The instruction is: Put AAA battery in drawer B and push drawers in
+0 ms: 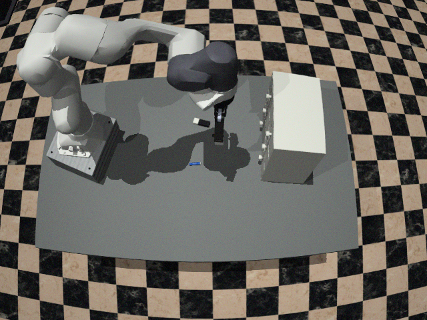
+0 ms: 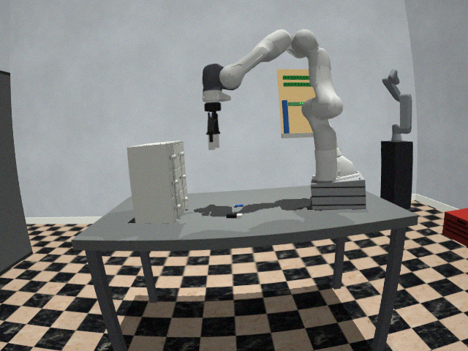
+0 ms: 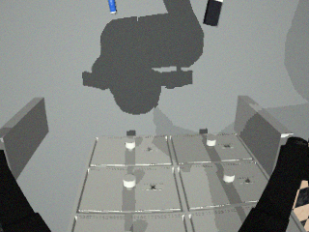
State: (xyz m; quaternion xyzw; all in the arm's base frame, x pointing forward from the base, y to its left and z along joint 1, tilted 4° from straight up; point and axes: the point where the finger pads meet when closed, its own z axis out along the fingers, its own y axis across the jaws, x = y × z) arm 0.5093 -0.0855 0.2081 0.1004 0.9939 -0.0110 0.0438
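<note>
The AAA battery (image 1: 195, 163) (image 2: 238, 205) (image 3: 112, 0) is a small blue cylinder lying on the grey table (image 1: 172, 213) (image 2: 272, 227), left of the chest. The small white chest (image 1: 296, 120) (image 2: 153, 181) (image 3: 106, 189) stands at the table's right side in the top view, its knobbed drawer fronts facing the arm. All its drawers look pushed in, and their letters are too small to read. My gripper (image 1: 218, 137) (image 2: 213, 145) (image 3: 141, 113) is open and empty. It points down, high above the table between the battery and the chest front, at about the height of the chest's top.
A small black block with a white end (image 1: 201, 121) (image 2: 234, 216) (image 3: 214, 7) lies on the table near the battery. The robot's base block (image 1: 83, 151) (image 2: 338, 194) stands at the table's far left corner in the top view.
</note>
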